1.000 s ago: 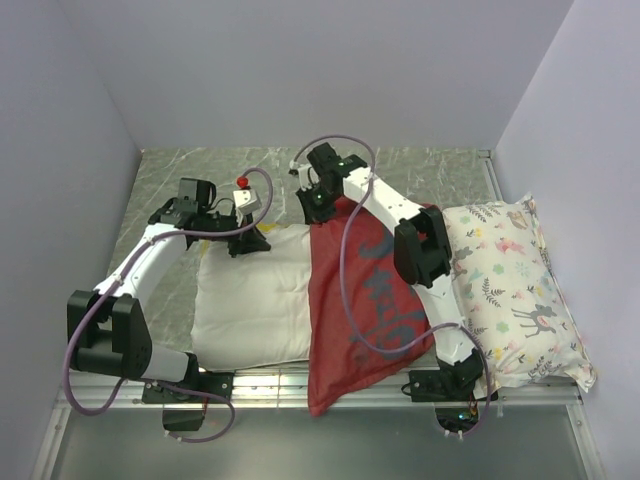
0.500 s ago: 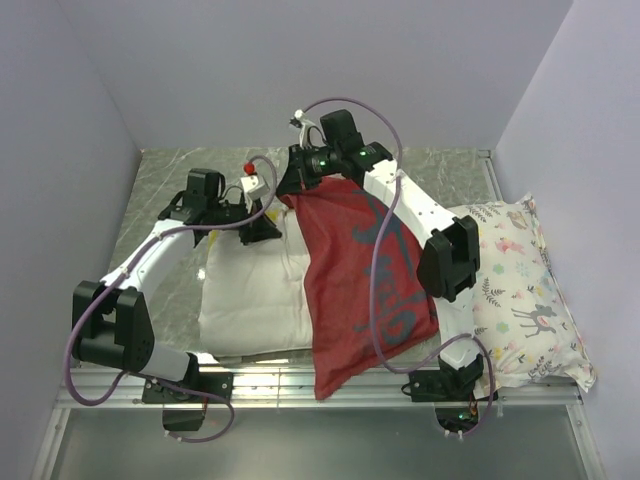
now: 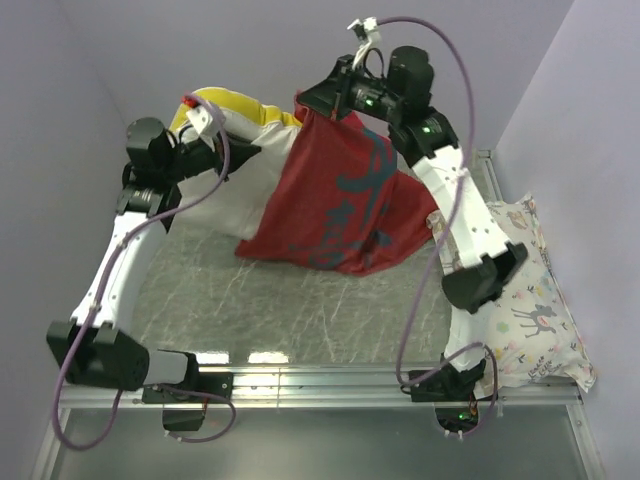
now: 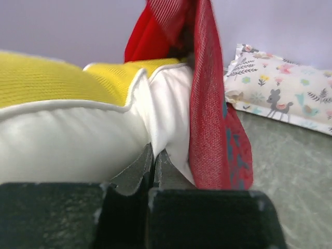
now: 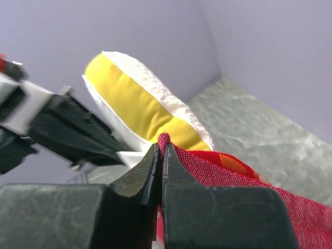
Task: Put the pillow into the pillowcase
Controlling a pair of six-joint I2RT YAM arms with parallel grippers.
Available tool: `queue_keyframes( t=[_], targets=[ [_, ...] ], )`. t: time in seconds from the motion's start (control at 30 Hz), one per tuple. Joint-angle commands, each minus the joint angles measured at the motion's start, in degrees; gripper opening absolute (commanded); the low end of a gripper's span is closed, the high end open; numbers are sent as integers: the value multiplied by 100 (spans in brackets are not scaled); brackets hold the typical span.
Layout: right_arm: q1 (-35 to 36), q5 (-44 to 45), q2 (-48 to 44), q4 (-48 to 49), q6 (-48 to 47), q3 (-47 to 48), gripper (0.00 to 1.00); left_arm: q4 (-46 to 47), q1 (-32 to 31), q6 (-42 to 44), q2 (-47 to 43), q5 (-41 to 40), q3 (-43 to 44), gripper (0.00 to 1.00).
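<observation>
The white pillow (image 3: 240, 170) with its yellow strip (image 3: 225, 103) hangs lifted off the table at the back left. My left gripper (image 3: 232, 155) is shut on a pinch of the pillow's white cover (image 4: 155, 124). The red pillowcase (image 3: 335, 195) drapes over the pillow's right part and hangs down toward the table. My right gripper (image 3: 312, 100) is shut on the pillowcase's top edge (image 5: 165, 141), high at the back centre. In the right wrist view the pillow (image 5: 140, 104) sits just behind the pinched red fabric, with the left gripper (image 5: 116, 150) beside it.
A white floral animal-print pillow (image 3: 520, 290) lies along the table's right side, also seen in the left wrist view as the floral pillow (image 4: 280, 93). The grey marbled tabletop (image 3: 300, 310) lies under the lifted items. Lilac walls enclose the back and sides.
Both arms have risen and swung toward the back, lifting the pillow and pillowcase off the table. The pillowcase now hangs spread over the pillow's right part.
</observation>
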Motion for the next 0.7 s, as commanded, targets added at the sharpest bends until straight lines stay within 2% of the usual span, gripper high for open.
queue_keyframes(
  t=[0.0,0.03,0.07,0.1,0.13,0.17,0.2,0.23,0.27,0.3,0.37,0.4,0.47,0.57,0.67],
  targets=[
    [451,-650,-969,364,-41,-828,0,-802,-241,1226,-684,278,-617,0],
    [566,-651,-1127,151,-443,-1269,0,-1158,-303,1648,-789,366,-864,0],
    [671,-877,-1477,45,-577,-1804,0,-1492,-382,2461,-999,384,-1119,0],
    [951,-949,-1654,-252,-848,-2845,0,-2217,-513,2826,-1080,375,-1609,0],
    [1102,-976,-1943,-394,-999,-3395,0,-2503,-567,3134,-1194,393,-1857,0],
    [1277,-1080,-2068,-500,-1201,-3922,0,-2906,-611,3790,-1212,393,-2077,1],
    [1401,-1038,-2174,-771,-1542,-4832,0,-3189,-637,4031,-1212,376,-2428,2],
    [1611,-1055,-2244,-852,-1658,-5250,0,-3775,-646,4269,-1212,375,-2570,5],
    [1665,-1168,-2341,-887,-1720,-5620,0,-4059,-655,4732,-1160,410,-2676,15],
    [1692,-1161,-2350,-940,-1765,-6146,0,-4366,-664,4980,-1142,445,-2790,21],
    [1674,-1213,-2307,-897,-1704,-6484,0,-5252,-664,5481,-1107,594,-2809,35],
    [1648,-1257,-2289,-914,-1677,-6668,0,-5579,-673,5658,-1107,778,-2722,49],
    [1648,-1266,-2254,-975,-1756,-6810,0,-6333,-690,5913,-1151,937,-2372,59],
    [1657,-1248,-2333,-914,-1862,-7187,0,-7221,-690,6090,-1107,1297,-1853,65],
    [1692,-1257,-2368,-931,-2037,-7452,0,-7752,-690,6108,-975,1666,-941,66]
  ],
)
